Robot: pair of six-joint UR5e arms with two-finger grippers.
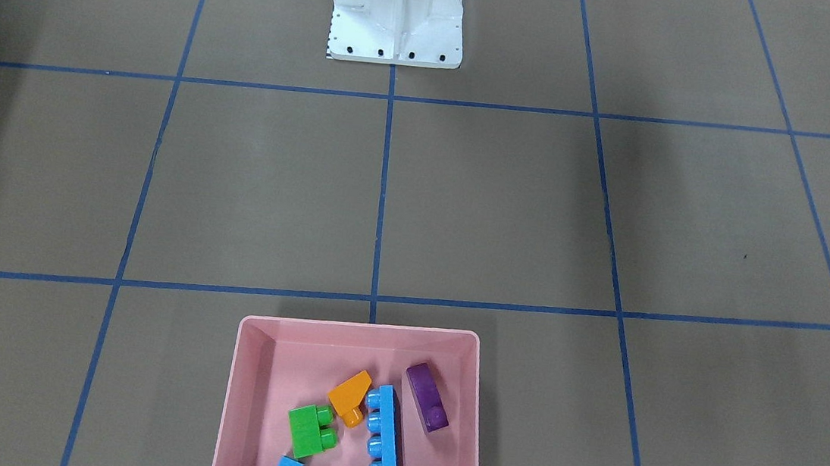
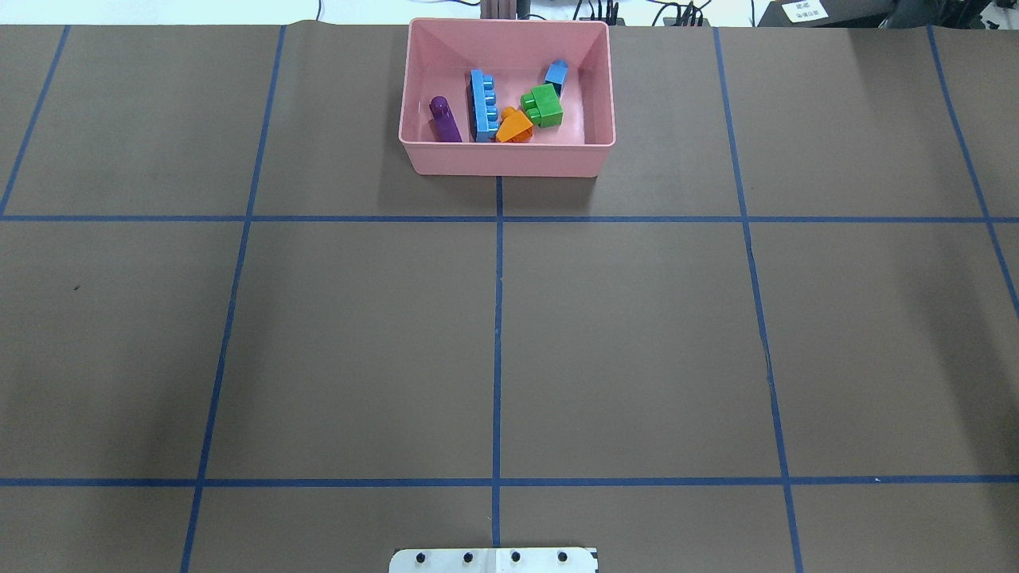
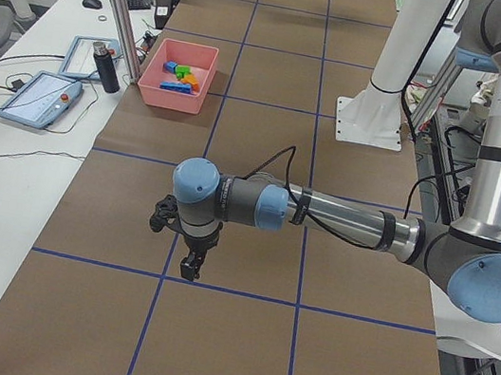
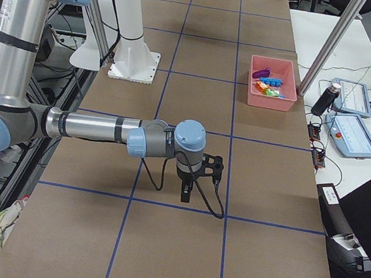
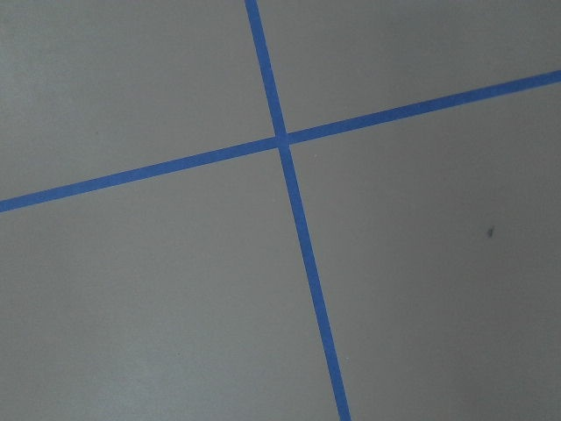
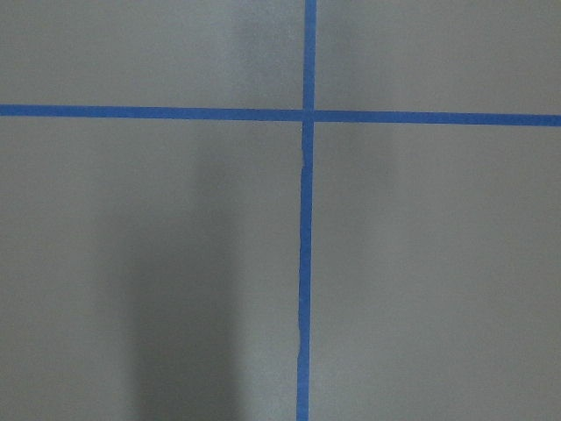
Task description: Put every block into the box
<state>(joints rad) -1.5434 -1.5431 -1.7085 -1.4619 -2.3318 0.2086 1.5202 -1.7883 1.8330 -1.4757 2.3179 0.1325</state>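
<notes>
Already five glossy studded plastic blocks (image 1: 308, 428) inside shallow square pink box (image 1: 250, 400).

Front-facing view: steeply downward, white base (image 1: 397, 26) top centre, box (image 1: 253, 370) bottom centre. Overhead view: opposite direction, base at bottom edge, box at top; both share the taped surface (image 1: 501, 211). Side views: high, distant, along the surface from either end, the left arm (image 3: 341, 222) and the right arm (image 4: 93, 128) nearest respectively. Wrist views: close, downward on tape crossings (image 5: 280, 140).
</notes>
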